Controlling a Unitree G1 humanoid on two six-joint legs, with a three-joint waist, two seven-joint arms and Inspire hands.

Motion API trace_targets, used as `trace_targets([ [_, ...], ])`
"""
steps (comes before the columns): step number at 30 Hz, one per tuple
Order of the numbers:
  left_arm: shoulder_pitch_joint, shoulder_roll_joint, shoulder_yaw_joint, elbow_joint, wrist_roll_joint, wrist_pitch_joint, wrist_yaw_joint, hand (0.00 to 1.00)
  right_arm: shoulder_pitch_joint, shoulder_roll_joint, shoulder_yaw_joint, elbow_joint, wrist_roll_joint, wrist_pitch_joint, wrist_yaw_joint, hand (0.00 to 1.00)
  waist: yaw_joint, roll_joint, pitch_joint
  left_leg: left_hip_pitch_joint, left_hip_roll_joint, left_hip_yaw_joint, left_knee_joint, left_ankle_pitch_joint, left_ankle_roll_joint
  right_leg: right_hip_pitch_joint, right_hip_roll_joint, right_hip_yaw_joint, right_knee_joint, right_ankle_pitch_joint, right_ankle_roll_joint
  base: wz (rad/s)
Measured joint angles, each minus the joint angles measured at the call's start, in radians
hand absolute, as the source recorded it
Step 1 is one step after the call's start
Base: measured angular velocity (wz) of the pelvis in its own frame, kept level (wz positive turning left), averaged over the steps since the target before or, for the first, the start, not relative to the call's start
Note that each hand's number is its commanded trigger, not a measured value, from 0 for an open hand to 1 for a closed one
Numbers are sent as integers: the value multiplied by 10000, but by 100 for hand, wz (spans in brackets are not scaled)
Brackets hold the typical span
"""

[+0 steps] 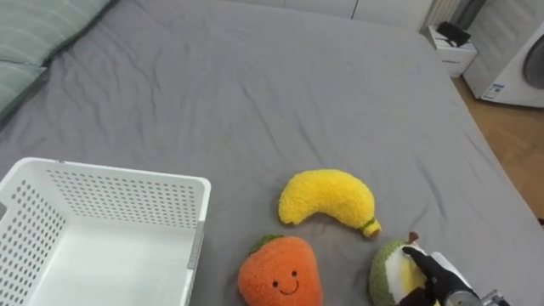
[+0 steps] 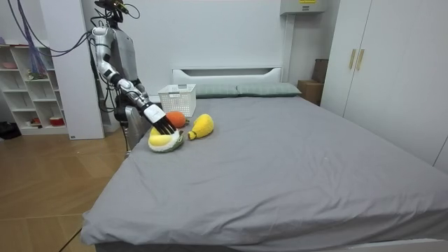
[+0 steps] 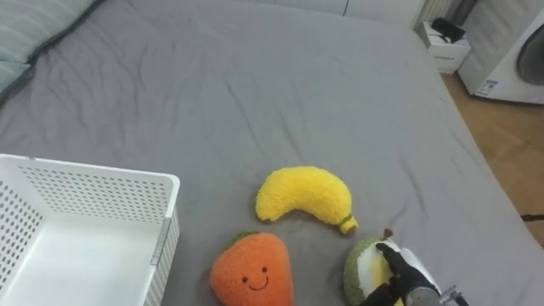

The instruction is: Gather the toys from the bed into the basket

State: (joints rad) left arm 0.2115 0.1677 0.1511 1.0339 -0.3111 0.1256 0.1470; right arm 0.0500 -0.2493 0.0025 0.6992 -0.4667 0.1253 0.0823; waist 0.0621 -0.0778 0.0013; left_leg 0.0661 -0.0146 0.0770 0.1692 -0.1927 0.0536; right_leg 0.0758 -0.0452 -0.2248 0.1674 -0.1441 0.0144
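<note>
At the near right of the bed (image 1: 255, 85), the avocado (image 1: 384, 274) is lying under the right hand (image 1: 438, 274), which is starting to close on it: fingers are reaching over its yellow middle, the thumb is at the near side. Just left, the orange (image 1: 280, 272) is facing up, with the banana (image 1: 330, 198) lying just beyond. Farther left, the basket (image 1: 127, 197) is sitting open.

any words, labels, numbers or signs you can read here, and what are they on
No text can be read.
Sticker on the white appliance by the bed's far corner: too small and blurred to read.
Orange plush toy: a stitched smiling face, no words.
White basket: no print to be seen.
</note>
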Motion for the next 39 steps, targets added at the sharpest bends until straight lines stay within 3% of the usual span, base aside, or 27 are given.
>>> trace_targets([
  [8, 23, -13, -190, -52, 0, -17, 224, 0, -109, 167, -56, 769, -306, -181, -1563, 100, -15, 40, -8, -24, -4, -23, -10, -2, -1, 5, 8, 4, -19, 0, 1, 0],
  [14, -3, -19, -365, -62, 4, -46, 348, 0, 18, 167, -68, 879, -424, -289, -2216, 100, -33, 185, -8, -28, -3, -36, -11, -1, -2, 5, 12, 11, -17, 0, 1, 0],
  [24, 61, 5, -366, -50, -3, -235, 185, 0, 112, 167, -79, 1993, -396, -1080, -3547, 100, -33, 289, -2, 37, -23, -131, 26, 1, -3, 120, -8, -70, -32, -2, 3, 1],
  [29, 54, 17, -366, -29, -3, -253, 157, 0, 160, 160, -272, 1865, -22, -1167, -3852, 100, -62, 257, -33, 37, -50, -130, 23, 4, 3, 100, -50, -110, -2, -31, 16, 0],
  [32, 76, 18, -267, -28, -1, -364, -36, 0, 220, 154, -697, 1225, 507, -1012, -3807, 100, -70, 216, 3, 60, -66, -75, -11, 9, 10, 77, -51, 19, 11, -71, 35, -5],
  [34, 88, 15, -34, -18, 4, -407, -159, 0, 426, 155, -968, -133, 745, -801, -3571, 100, -259, 200, 24, 67, -66, -54, -29, 12, 13, 66, -51, 29, 7, -72, 37, -4],
  [39, 70, -17, 134, 253, 7, -447, -270, 0, 233, -44, -1513, -3910, 1411, -914, -3410, 100, -600, 173, 48, 82, -44, 145, -72, 24, 18, -84, -26, 217, 66, -72, 35, -11],
])
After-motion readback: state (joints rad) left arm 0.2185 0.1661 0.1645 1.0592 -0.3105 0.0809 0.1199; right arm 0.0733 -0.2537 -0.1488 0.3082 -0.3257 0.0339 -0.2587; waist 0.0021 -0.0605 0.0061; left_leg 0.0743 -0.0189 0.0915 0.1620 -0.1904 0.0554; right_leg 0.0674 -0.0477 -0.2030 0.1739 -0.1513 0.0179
